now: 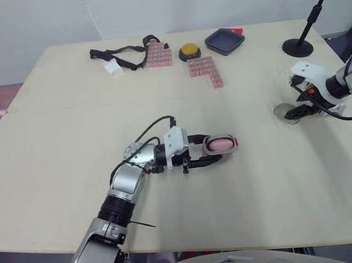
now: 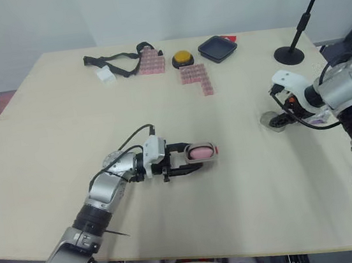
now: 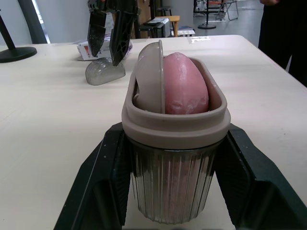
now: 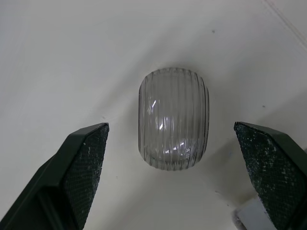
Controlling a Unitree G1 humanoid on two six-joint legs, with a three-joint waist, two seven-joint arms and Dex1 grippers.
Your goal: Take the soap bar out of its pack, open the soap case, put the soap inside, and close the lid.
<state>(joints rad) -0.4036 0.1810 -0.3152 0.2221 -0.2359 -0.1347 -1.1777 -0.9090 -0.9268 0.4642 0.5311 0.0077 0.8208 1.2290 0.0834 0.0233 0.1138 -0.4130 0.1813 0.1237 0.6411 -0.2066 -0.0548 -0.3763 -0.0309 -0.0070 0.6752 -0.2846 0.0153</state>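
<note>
Left arm [image 1: 127,182] low, outstretched, jaws around soap case [image 1: 220,144]

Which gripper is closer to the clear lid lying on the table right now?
Right. The right gripper is open directly over the lid, a finger to each side, not touching. The left gripper is away at mid-table, shut on the soap case holding the soap.

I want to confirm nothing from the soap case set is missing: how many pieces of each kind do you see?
Soap bar: 1
Case base: 1
Pale insert standing beside the soap: 1
Clear ribbed lid: 1
Total: 4
</note>
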